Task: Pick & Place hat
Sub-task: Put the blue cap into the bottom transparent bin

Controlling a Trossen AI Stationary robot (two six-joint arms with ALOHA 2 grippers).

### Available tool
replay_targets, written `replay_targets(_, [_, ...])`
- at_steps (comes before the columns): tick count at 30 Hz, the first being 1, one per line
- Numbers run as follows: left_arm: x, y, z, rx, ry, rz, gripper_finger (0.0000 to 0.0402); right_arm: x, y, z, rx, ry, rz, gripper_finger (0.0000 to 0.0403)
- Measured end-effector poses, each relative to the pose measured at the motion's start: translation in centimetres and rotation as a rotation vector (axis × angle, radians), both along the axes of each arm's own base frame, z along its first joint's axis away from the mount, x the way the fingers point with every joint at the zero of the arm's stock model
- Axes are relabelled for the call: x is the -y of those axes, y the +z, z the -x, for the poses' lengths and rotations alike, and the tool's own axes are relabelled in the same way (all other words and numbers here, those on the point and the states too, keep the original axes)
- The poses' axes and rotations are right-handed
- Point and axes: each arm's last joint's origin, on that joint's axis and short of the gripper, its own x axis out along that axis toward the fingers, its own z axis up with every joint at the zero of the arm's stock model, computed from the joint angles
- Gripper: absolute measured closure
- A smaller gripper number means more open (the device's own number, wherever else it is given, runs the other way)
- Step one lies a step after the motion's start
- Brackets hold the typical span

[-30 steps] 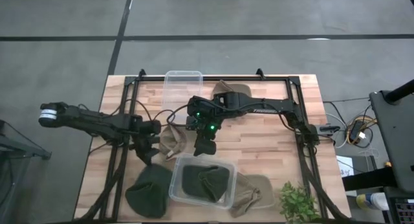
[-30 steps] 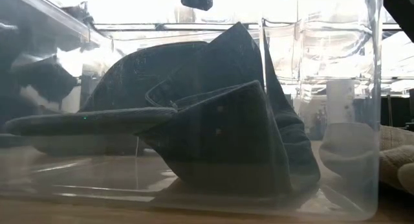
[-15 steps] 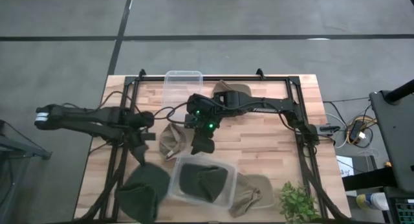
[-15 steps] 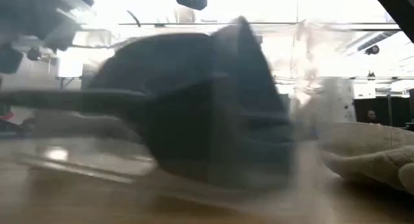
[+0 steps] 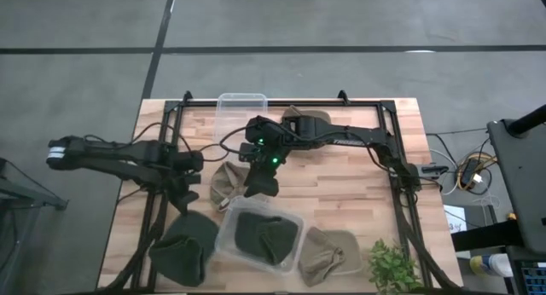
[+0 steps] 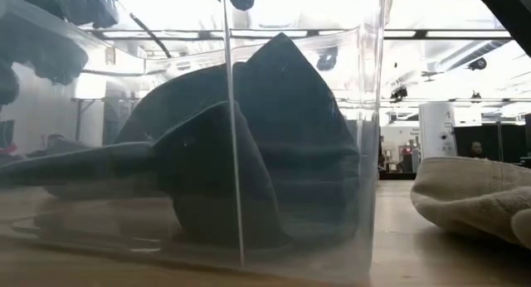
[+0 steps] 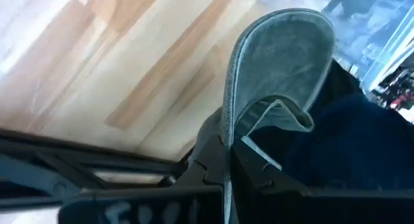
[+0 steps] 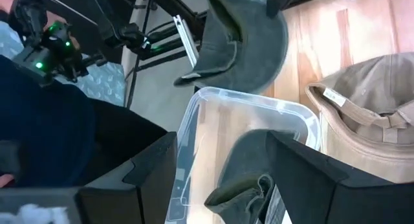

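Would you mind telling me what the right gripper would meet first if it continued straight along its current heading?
Probably the clear plastic bin holding a dark green hat; the right gripper opens straight over it, though depth is uncertain.

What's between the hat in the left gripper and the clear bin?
Nothing visible. The green hat, its brim pinched by the left gripper, lies right beside the bin. The bin already holds another dark hat, and the open right gripper hovers at its far edge.

A small green plant [image 5: 393, 266] stands at the wooden table's [image 5: 358, 180] corner.
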Motion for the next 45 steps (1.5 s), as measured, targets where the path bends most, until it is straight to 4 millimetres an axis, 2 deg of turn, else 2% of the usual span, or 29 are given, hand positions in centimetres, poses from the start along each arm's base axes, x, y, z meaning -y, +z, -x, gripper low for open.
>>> replay_targets(4, [0.0,-0.2,1.0,-0.046,-0.076,-0.047,0.0399,0.0,0.0,0.0,0.000,-0.001,0.000,0.0175])
replay_targets(9, [-0.1,0.3,1.2,-0.020,-0.047,-0.049,0.0399,0.0,0.0,0.0,0.005,-0.001,0.000,0.0175])
replay_targets(14, [0.1,2.1,1.4,0.025,-0.058,0.004,0.0399,0.0,0.0,-0.1,0.007,-0.001,0.000,0.0175])
replay_targets(18, [0.2,4.6,1.4,0.145,-0.094,0.081,0.0399,0.0,0.0,-0.1,0.008,-0.001,0.000,0.0175])
replay_targets(21, [0.1,6.0,1.2,0.206,-0.081,0.074,0.0399,0.0,0.0,-0.1,0.009,-0.001,0.000,0.0175])
replay_targets(29, [-0.6,8.5,-0.7,0.418,0.115,-0.142,0.0398,0.1,0.2,-0.2,0.021,-0.009,-0.008,0.0175])
replay_targets(33, [-0.8,9.4,-0.6,0.432,0.183,-0.197,0.0398,0.2,0.5,-0.4,0.032,-0.038,-0.038,0.0175])
replay_targets(40, [-0.9,12.3,-0.7,0.575,0.272,-0.157,0.0398,1.0,2.7,0.6,0.053,-0.105,-0.111,0.0175])
replay_targets(45, [-1.3,13.6,-0.9,0.639,0.415,-0.251,0.0398,1.7,4.1,1.5,0.042,-0.169,-0.175,0.0175])
